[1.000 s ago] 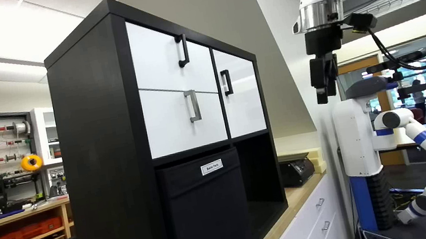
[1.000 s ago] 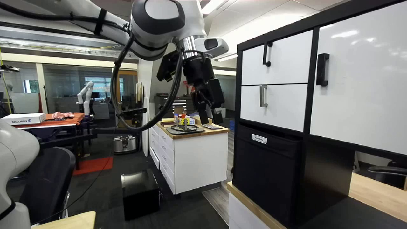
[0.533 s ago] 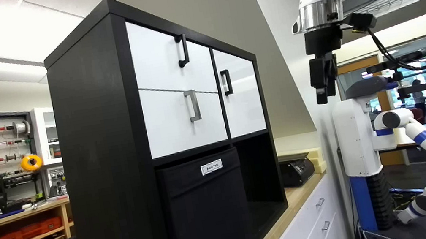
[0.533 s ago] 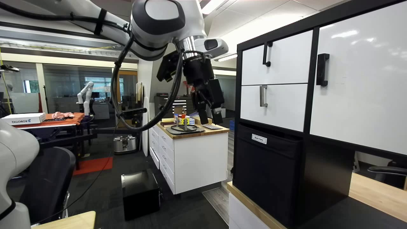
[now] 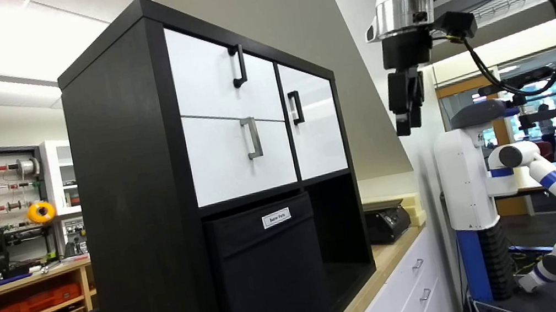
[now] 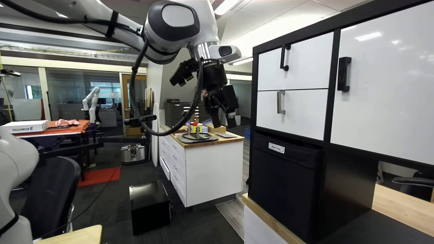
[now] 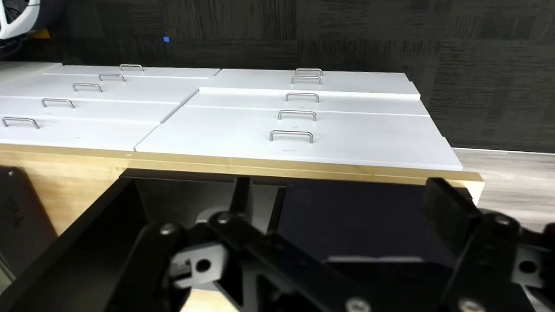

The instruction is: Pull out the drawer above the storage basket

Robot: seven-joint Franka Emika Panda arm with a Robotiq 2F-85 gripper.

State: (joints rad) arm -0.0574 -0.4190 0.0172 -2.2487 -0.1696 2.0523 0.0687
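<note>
One white, grey-handled drawer (image 6: 295, 115), seated flush, is left to be pulled; its handle (image 6: 279, 102) is ungrasped, the Robotiq gripper (image 7: 340, 190) spread, nothing held.

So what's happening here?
A Franka arm is set to pull out the white drawer above the black storage basket. The pull hasn't begun: the drawer sits closed in both exterior views. The fingers are spread wide and hold nothing, pointing down in front of the black cabinet, apart from the drawer's grey handle.
</note>
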